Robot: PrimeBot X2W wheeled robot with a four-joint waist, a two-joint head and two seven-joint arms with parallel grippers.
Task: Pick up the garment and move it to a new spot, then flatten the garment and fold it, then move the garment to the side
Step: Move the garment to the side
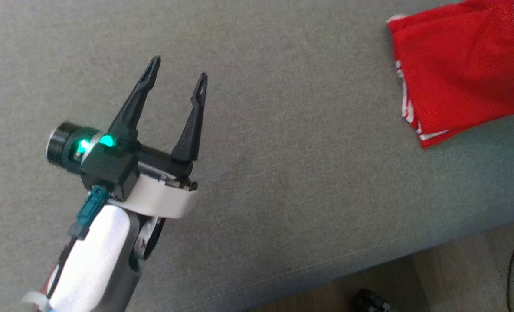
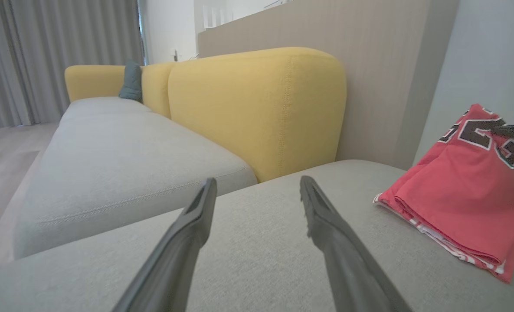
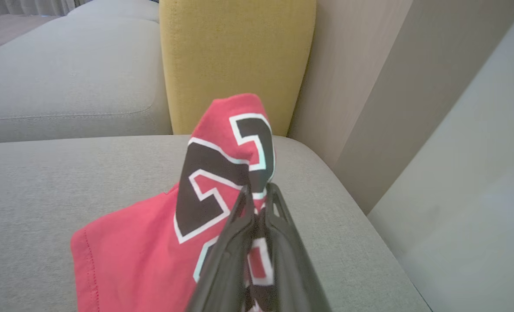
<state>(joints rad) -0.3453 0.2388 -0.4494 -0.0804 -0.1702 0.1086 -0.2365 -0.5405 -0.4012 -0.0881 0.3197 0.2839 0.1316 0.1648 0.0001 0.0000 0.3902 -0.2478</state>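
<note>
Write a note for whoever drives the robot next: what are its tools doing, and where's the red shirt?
Left tool: open, over the grey cushion, apart from the red shirt.
Right tool: shut on the red shirt, pinching its numbered part up.
Red shirt: folded, at the cushion's right end.
Done: fold looks finished.
Left to do: probably set it aside and let go.

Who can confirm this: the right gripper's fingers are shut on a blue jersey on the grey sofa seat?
The colour is wrong: the right wrist view shows the right gripper's fingers shut on a red jersey on the grey sofa seat.
</note>
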